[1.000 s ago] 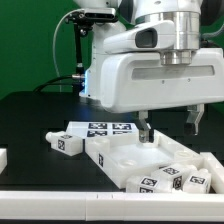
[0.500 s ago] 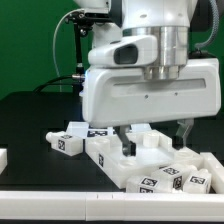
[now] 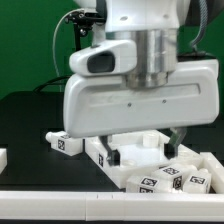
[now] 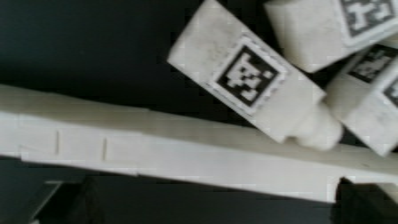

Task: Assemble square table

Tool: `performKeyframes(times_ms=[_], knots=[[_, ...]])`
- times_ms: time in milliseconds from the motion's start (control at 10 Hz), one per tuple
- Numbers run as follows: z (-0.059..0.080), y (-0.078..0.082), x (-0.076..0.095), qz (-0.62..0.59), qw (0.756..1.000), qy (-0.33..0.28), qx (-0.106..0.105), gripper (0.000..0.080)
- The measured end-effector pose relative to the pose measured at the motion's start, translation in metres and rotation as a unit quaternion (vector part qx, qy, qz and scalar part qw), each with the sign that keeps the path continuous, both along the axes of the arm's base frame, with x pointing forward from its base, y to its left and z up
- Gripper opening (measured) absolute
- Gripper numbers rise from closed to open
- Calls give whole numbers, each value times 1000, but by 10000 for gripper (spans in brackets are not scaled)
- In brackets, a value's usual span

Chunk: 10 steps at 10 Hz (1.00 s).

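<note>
The square table top (image 3: 135, 170) lies flat on the black table, right of centre in the exterior view, and my wide white hand hangs low over it. My gripper (image 3: 142, 156) is open, with one dark finger (image 3: 108, 156) near the top's left side and the other (image 3: 177, 141) further right. Nothing is held. One tagged leg (image 3: 68, 144) lies just left of the top, and several legs (image 3: 170, 179) lie at its front right. In the wrist view the white front bar runs as a long band ahead of the gripper (image 4: 214, 206), with tagged legs (image 4: 246, 72) beyond it.
A small white piece (image 3: 3, 158) sits at the exterior view's left edge. A white bar (image 3: 60, 196) runs along the front of the black table. The arm's body hides the back of the table; cables (image 3: 62, 82) hang behind on the left.
The arm has swung toward the exterior view's left and come lower and nearer, so the hand now covers more of the top. The jaws stayed open. No part has moved.
</note>
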<state>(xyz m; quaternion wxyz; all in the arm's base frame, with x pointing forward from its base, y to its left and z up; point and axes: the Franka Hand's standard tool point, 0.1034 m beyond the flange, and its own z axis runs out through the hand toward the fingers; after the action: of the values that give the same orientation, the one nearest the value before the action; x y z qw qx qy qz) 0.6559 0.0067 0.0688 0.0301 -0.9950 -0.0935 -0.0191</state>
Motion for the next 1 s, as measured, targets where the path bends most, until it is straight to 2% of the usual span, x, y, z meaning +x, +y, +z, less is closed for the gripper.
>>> performKeyframes(times_ms=[200, 400, 1000], knots=[[-14, -10, -3, -10, 1000, 12, 3, 649], [-26, -2, -15, -7, 1000, 14, 2, 649], [-38, -15, -20, -3, 1000, 16, 0, 649]])
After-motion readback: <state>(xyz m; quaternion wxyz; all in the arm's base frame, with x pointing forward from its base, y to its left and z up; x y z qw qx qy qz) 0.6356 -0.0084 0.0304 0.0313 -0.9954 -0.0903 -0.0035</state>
